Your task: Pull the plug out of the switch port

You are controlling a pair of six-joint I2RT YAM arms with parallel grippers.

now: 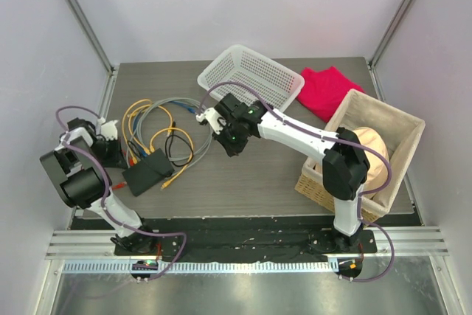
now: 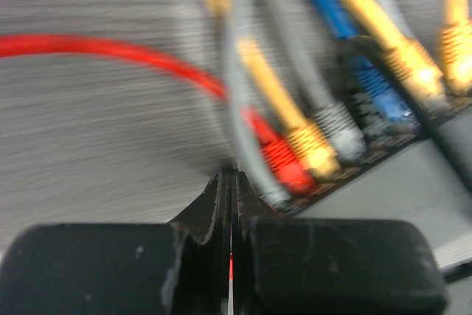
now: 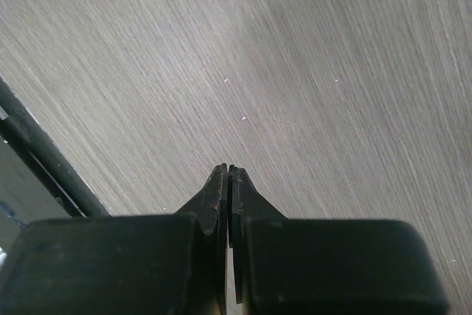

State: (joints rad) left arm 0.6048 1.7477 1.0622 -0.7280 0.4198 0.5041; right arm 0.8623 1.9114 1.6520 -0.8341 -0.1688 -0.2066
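**Left gripper sits right at the plugs**

The switch (image 1: 147, 172) lies flat on the table (image 3: 332, 71), close to the left arm. Its long side with the holes faces the back of the table, and a row of plugs sticks out of it. The left gripper (image 2: 227, 175) is pinched together. A thin bit of red shows in the slit, but the view is blurry, so it may hold nothing. The red plug (image 2: 284, 161) is just past its tips, up and to the right. The right gripper (image 3: 228, 171) is pinched together too, well apart from the switch. The left arm looks best placed to pull, straight back from the holes.
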